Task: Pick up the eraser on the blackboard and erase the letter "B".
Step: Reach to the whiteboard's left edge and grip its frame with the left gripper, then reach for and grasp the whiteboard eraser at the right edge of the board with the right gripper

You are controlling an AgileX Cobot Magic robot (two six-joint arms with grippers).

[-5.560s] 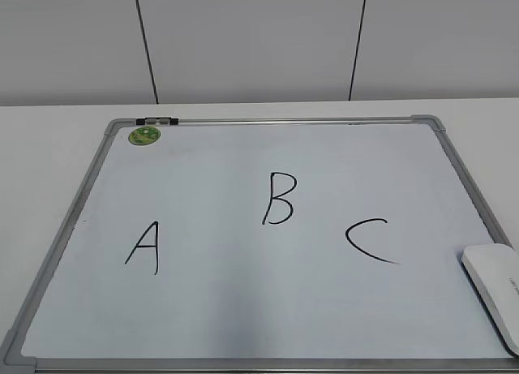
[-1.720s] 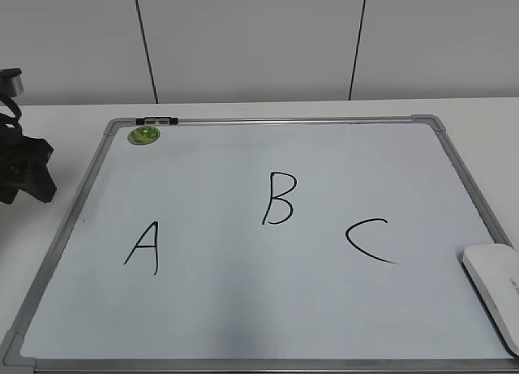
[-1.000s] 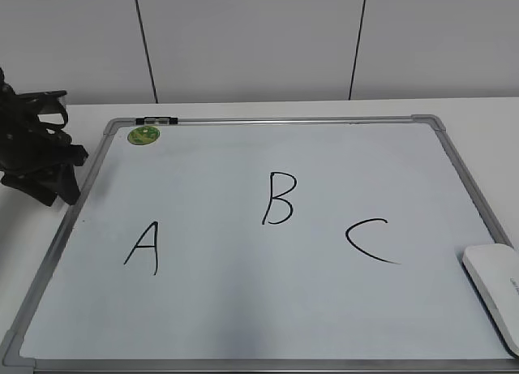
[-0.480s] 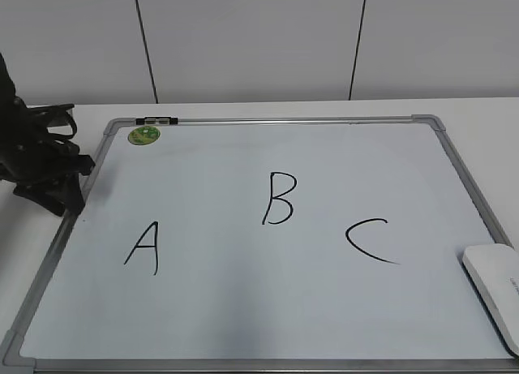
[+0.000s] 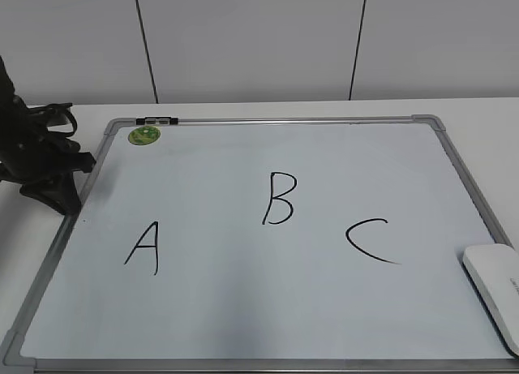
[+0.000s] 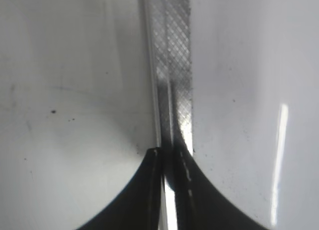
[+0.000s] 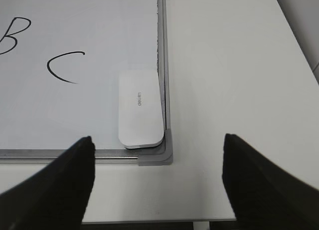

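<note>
Exterior view: left pincer (image 5: 73, 183), nearly closed, empty, beside green magnet (image 5: 144, 135).

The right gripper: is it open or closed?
Open. The right gripper shows two dark fingers spread wide apart, empty, above the eraser.

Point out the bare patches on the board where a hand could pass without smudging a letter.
Free: the wide band of board above the B, between magnet and far right corner; and the strip below A, B and C. Crowded: the letter row, and the near right corner, where the eraser lies.
</note>
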